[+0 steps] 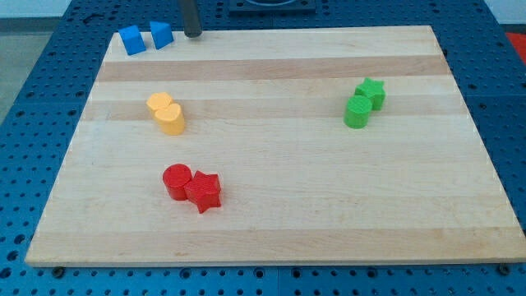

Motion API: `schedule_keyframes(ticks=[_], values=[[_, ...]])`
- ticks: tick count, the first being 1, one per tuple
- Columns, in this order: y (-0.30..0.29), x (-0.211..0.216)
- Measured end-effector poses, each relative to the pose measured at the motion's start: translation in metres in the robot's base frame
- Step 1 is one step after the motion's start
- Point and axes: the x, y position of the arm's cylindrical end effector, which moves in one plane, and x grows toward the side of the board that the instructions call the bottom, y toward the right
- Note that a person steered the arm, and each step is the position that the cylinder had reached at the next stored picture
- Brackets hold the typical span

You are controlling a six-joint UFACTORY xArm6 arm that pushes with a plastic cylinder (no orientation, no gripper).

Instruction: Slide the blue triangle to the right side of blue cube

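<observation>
Since the blue triangle (161,34) sits just right of the blue cube (131,39), my tip (192,34), which has no gripper, stands apart at the triangle's right.

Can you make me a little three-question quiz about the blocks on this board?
1. True or false: the blue triangle sits at the right of the blue cube.
2. Which pair is nearest the view's bottom? A green, B red, C yellow.
3. Fill in: my tip is to the view's ____ of the blue triangle.

Key: 1 true. 2 B: the red cylinder and red star. 3 right, and apart from it.
</observation>
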Motion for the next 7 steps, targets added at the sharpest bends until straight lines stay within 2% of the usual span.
schedule_keyframes(ticks=[7], values=[[-0.025, 0.005]])
